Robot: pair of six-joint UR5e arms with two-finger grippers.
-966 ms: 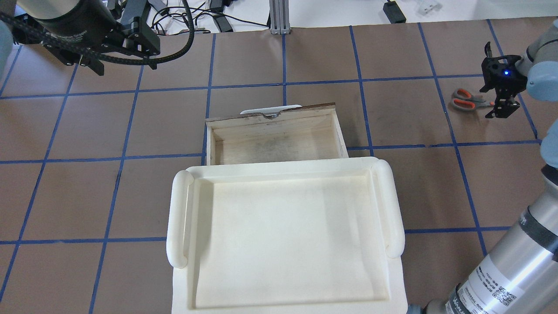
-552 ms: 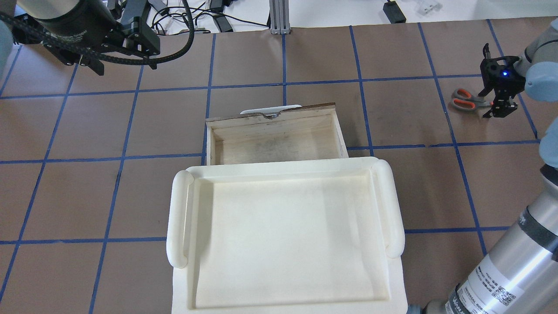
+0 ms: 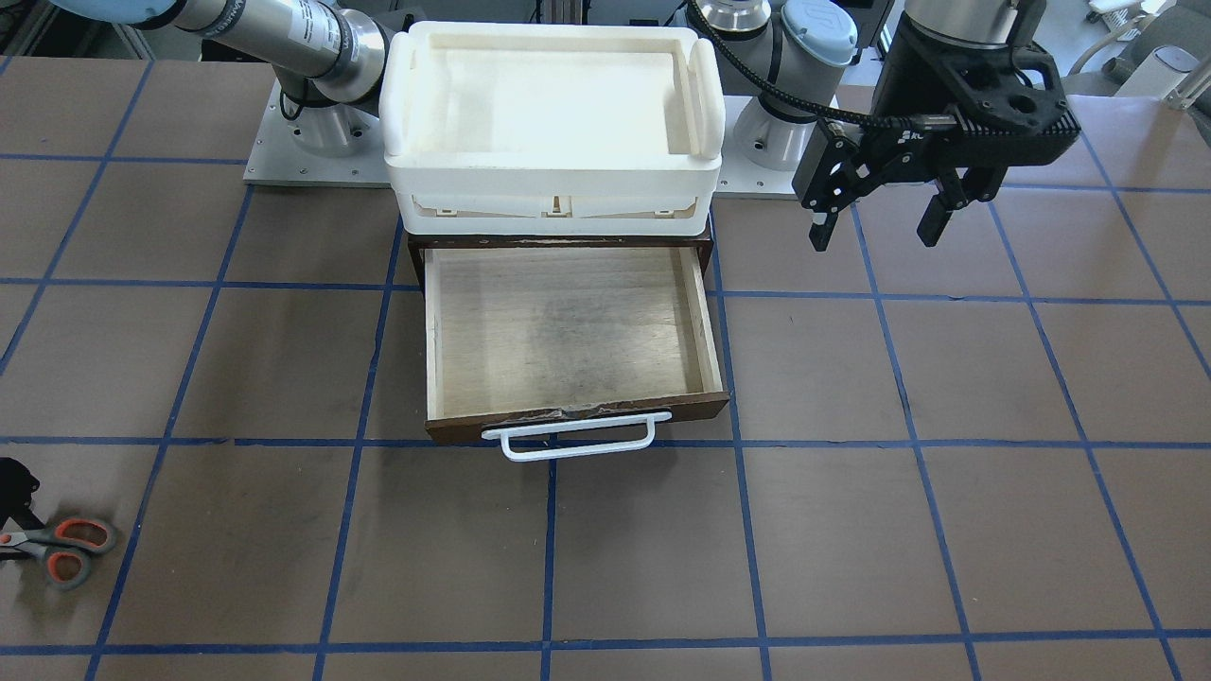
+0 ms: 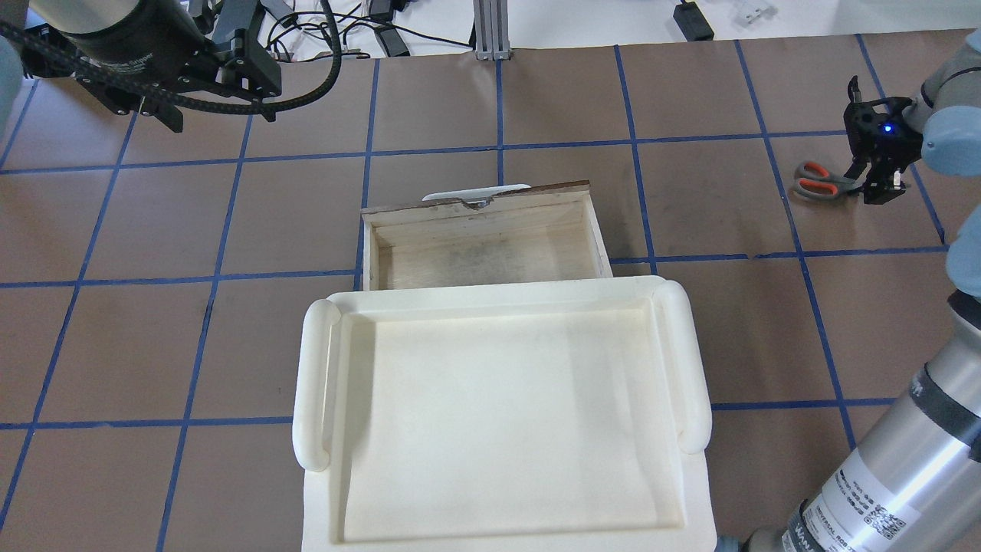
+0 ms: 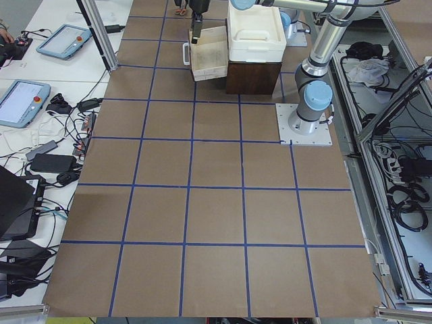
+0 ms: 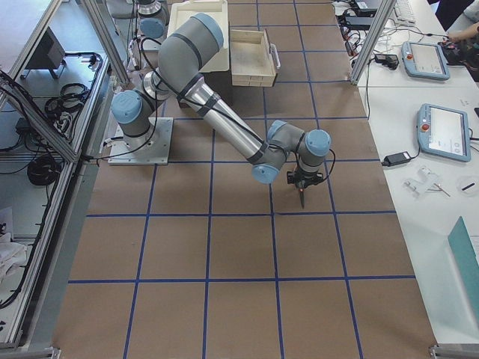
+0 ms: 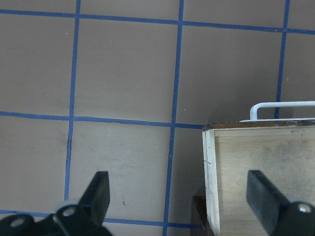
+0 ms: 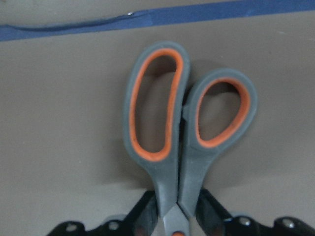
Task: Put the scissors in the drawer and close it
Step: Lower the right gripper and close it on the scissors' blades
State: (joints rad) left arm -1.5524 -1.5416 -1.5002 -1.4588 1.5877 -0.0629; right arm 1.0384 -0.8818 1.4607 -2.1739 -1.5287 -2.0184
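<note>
The scissors (image 4: 816, 180), with grey-and-orange loop handles, are at the far right of the table. My right gripper (image 4: 874, 184) is shut on them just below the handles. The right wrist view shows the handles (image 8: 167, 128) close up, with a fingertip (image 8: 147, 211) pressed on each side of the neck. The drawer (image 4: 483, 211) stands open and empty in the middle, its white bar handle (image 3: 568, 440) on the far side from me. My left gripper (image 3: 875, 227) hangs open and empty above the table, to the left of the drawer (image 7: 261, 172).
A white foam tray (image 4: 314, 383) sits on the dark cabinet above the drawer. The brown table has a blue tape grid. Cables and a metal post (image 4: 490, 31) lie past the far edge.
My right gripper has drawn in and shut on the scissors. The scissors still lie flat, with both handles in plain view from overhead. The left arm has not moved.
</note>
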